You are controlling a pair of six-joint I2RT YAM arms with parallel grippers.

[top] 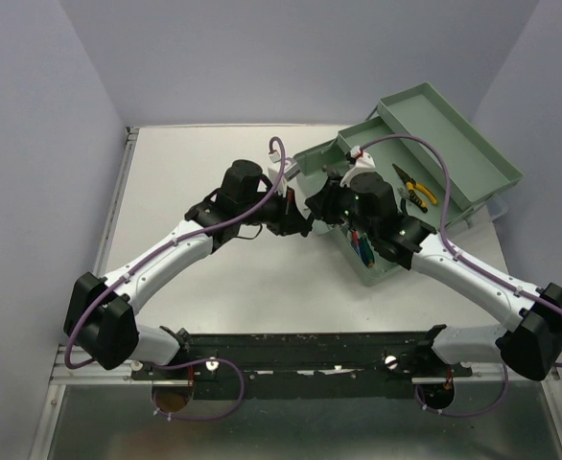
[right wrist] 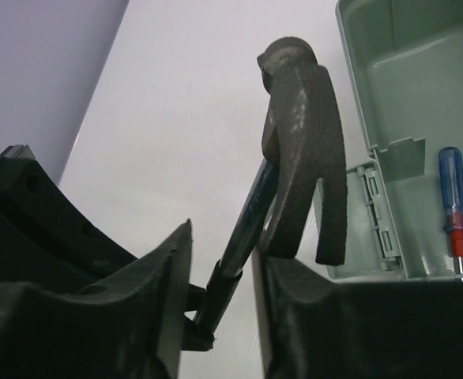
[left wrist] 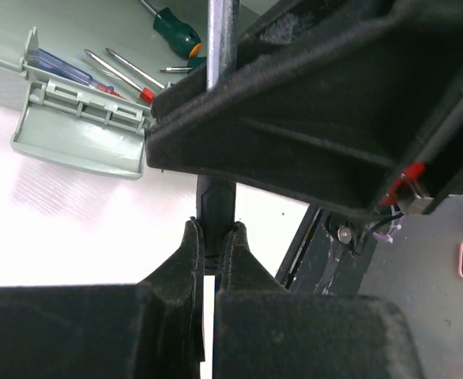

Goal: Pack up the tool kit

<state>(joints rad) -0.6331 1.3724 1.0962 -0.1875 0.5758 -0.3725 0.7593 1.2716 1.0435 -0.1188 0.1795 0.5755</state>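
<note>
While L gripper (left wrist: 213, 229) clamps the hammer (right wrist: 303, 158) handle, R gripper (right wrist: 222, 245) straddles its shaft (jaws apart), head masking toolbox (right wrist: 405, 87) edge.

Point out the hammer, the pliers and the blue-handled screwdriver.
hammer (right wrist: 303, 134): right wrist view, on its head.
pliers (top: 424, 195): top external view, on the yellow handles.
blue-handled screwdriver (right wrist: 450, 185): right wrist view, on the blue handle.
</note>
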